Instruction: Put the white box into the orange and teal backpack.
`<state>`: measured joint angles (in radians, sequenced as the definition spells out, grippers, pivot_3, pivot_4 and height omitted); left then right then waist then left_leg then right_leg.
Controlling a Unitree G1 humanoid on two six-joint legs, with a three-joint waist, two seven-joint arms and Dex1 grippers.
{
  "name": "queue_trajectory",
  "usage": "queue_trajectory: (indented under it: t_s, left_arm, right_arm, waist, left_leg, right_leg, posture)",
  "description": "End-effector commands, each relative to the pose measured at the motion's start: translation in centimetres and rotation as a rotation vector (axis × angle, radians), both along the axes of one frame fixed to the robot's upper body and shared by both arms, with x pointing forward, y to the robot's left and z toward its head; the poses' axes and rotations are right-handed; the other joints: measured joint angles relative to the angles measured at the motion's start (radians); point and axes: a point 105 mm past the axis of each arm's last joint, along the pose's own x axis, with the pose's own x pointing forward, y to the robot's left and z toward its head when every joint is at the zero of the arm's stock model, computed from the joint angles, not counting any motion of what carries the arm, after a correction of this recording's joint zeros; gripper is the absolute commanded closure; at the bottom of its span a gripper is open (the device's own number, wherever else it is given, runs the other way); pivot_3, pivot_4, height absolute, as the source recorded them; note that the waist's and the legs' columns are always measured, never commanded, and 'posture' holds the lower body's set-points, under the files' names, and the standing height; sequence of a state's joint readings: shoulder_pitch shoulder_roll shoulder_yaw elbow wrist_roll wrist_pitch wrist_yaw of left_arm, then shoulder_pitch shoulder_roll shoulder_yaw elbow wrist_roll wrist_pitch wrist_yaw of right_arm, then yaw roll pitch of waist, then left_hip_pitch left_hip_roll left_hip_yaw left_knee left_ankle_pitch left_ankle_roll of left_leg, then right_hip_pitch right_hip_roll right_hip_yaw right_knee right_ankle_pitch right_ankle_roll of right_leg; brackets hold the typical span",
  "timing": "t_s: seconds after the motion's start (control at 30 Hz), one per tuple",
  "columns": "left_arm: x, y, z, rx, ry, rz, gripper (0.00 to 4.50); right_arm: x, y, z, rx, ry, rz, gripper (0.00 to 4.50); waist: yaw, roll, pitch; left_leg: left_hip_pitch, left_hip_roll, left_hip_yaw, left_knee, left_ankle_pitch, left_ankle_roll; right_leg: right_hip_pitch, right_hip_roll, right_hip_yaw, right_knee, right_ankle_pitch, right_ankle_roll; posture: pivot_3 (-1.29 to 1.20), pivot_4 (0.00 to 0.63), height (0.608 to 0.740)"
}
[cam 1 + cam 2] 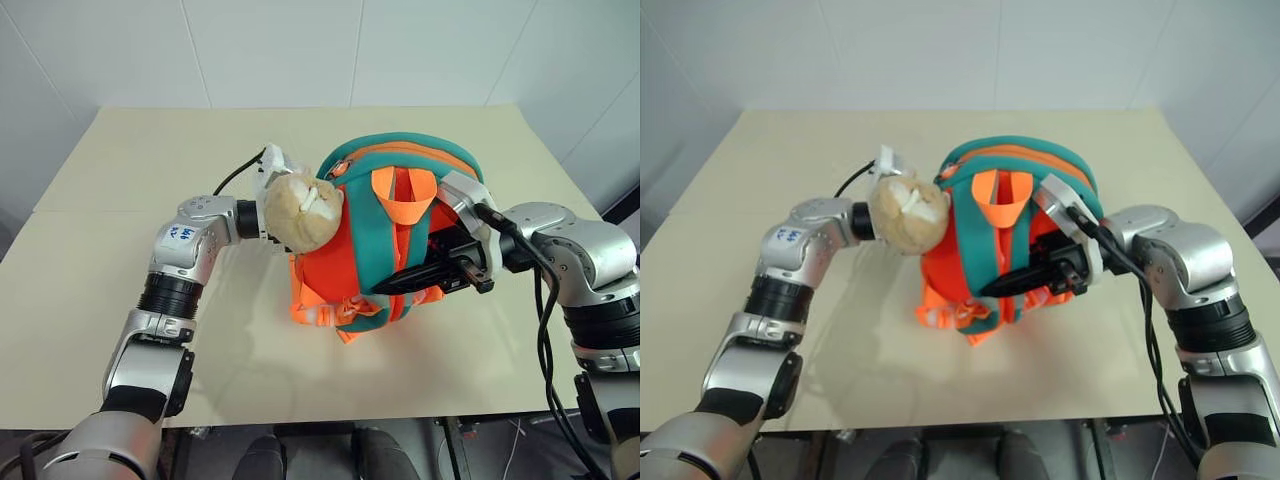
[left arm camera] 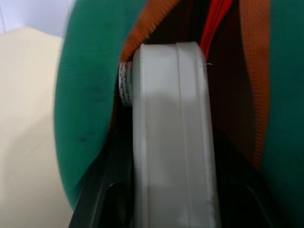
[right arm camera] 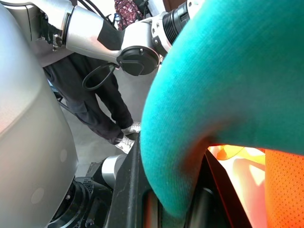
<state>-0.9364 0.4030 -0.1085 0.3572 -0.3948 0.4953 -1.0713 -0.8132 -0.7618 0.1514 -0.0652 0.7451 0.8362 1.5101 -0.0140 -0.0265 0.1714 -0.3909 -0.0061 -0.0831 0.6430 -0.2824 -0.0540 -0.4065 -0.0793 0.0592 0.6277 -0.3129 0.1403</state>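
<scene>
Insertion under way, not complete. White box (image 2: 171, 137) clamped edge-on in left gripper (image 2: 166, 209), nose at the mouth of the orange and teal backpack (image 1: 400, 240) on the bench (image 1: 150, 150). Right gripper (image 1: 440, 272) pinched shut on teal trim, holding the opening. Left forearm level, reaching across behind plush hamster (image 1: 303, 212).

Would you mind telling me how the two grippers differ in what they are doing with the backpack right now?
The left gripper holds the white box edge-on at the backpack's zipped opening, while the right gripper is shut on the backpack's teal fabric. The left gripper comes in from the side where the plush toy hangs; the right gripper works at the strap side. Both are at the backpack on the table.
</scene>
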Motion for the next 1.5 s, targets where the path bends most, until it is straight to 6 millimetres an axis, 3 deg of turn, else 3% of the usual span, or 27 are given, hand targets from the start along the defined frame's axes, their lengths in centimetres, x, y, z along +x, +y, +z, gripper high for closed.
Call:
queue_trajectory:
  t_s: [0.03, 0.07, 0.1, 0.23, 0.4, 0.57, 0.73, 0.97, 1.07, 1.43, 1.47, 1.5]
  left_arm:
    - [0.4, 0.0, -3.4, 0.17, 0.049, 0.052, 3.09]
    - [0.7, 0.3, -3.6, 0.199, 0.045, 0.076, 3.09]
    - [1.0, 0.5, -3.7, 0.218, 0.036, 0.091, 2.36]
    - [1.7, 0.9, -2.8, 0.226, 0.02, 0.132, 1.2]
    - [1.2, 1.0, -0.3, 0.219, -0.044, 0.128, 0.01]
    - [0.6, 1.7, 1.5, 0.239, -0.094, 0.136, 0.01]
    - [-1.3, 3.1, 3.8, 0.238, -0.177, 0.128, 0.01]
    - [-2.3, 4.1, 4.4, 0.209, -0.191, 0.164, 0.01]
    - [-2.1, 4.3, 4.2, 0.203, -0.169, 0.186, 0.48]
    - [-4.4, 7.2, 6.2, 0.209, -0.172, 0.226, 3.94]
    - [-4.6, 7.4, 6.4, 0.214, -0.179, 0.232, 4.22]
    - [-5.0, 7.8, 6.7, 0.214, -0.191, 0.236, 4.22]
  right_arm:
    - [-0.3, 0.2, 0.8, 0.012, -0.032, 0.028, 3.91]
    - [-0.3, 0.2, 0.7, 0.012, -0.032, 0.028, 3.91]
    - [-0.3, 0.2, 0.7, 0.011, -0.032, 0.028, 3.91]
    - [-0.3, 0.2, 0.6, 0.011, -0.033, 0.025, 3.91]
    - [-0.3, 0.1, 0.6, 0.009, -0.037, 0.022, 3.91]
    - [-0.3, 0.1, 0.6, 0.007, -0.039, 0.018, 3.91]
    - [-0.2, 0.1, 0.5, 0.005, -0.038, 0.012, 3.91]
    - [-0.2, 0.3, 0.3, 0.002, -0.034, 0.011, 3.91]
    - [0.0, 0.5, 0.4, 0.002, -0.037, 0.014, 3.91]
    - [-0.1, 0.1, 0.4, -0.005, -0.041, 0.002, 3.91]
    - [-0.1, 0.1, 0.4, -0.006, -0.041, 0.001, 3.91]
    - [-0.1, 0.0, 0.4, -0.006, -0.04, 0.0, 3.91]
  waist:
    - [0.007, 0.0, 0.0]
    - [0.011, 0.0, 0.0]
    - [0.013, 0.0, 0.0]
    - [0.013, 0.0, 0.0]
    - [0.012, 0.0, 0.0]
    - [0.006, 0.001, 0.001]
    - [0.005, 0.003, 0.002]
    - [0.012, 0.003, 0.002]
    - [0.013, 0.003, 0.002]
    - [0.009, 0.003, 0.002]
    - [0.009, 0.004, 0.002]
    - [0.01, 0.004, 0.002]
  left_leg:
    - [0.0, 0.0, 0.0, 0.001, 0.0, 0.001]
    - [0.0, 0.0, 0.0, 0.001, -0.001, 0.002]
    - [0.001, 0.0, 0.0, 0.002, -0.001, 0.002]
    - [0.004, 0.0, -0.001, 0.004, -0.002, 0.003]
    - [0.004, 0.0, -0.001, 0.004, -0.002, 0.003]
    - [0.004, 0.0, -0.001, 0.002, -0.002, 0.003]
    - [0.001, 0.0, -0.001, 0.001, -0.002, 0.003]
    - [-0.002, 0.0, 0.002, -0.001, -0.001, 0.002]
    - [-0.002, 0.0, 0.002, 0.001, -0.002, 0.002]
    - [-0.002, 0.001, 0.003, -0.001, -0.002, 0.002]
    - [-0.002, 0.001, 0.003, -0.001, -0.002, 0.002]
    - [-0.002, 0.001, 0.003, -0.001, -0.002, 0.002]
  right_leg:
    - [0.0, 0.0, 0.0, 0.0, 0.0, 0.0]
    - [0.001, 0.0, 0.0, 0.0, 0.0, 0.0]
    - [0.001, 0.0, 0.0, 0.0, 0.0, 0.0]
    - [0.006, 0.0, 0.0, -0.001, 0.001, 0.001]
    - [0.007, 0.0, 0.0, -0.001, 0.001, 0.001]
    - [0.006, 0.001, -0.001, -0.001, 0.001, 0.001]
    - [0.003, 0.001, 0.0, 0.0, 0.001, 0.001]
    - [-0.001, 0.0, 0.0, -0.001, 0.001, 0.001]
    - [-0.001, 0.0, 0.0, -0.001, 0.001, 0.001]
    - [-0.002, 0.0, 0.0, -0.001, 0.001, 0.001]
    - [-0.002, 0.0, 0.0, -0.001, 0.001, 0.001]
    - [-0.002, 0.0, 0.0, -0.001, 0.001, 0.001]
  posture:
    - [0.0, 0.15, 0.74]
    - [0.0, 0.15, 0.74]
    - [0.0, 0.15, 0.74]
    - [0.0, 0.15, 0.74]
    - [0.0, 0.15, 0.74]
    - [0.0, 0.15, 0.74]
    - [0.0, 0.15, 0.74]
    - [0.0, 0.15, 0.74]
    - [0.0, 0.15, 0.74]
    - [0.0, 0.15, 0.74]
    - [0.0, 0.15, 0.74]
    - [0.0, 0.15, 0.74]
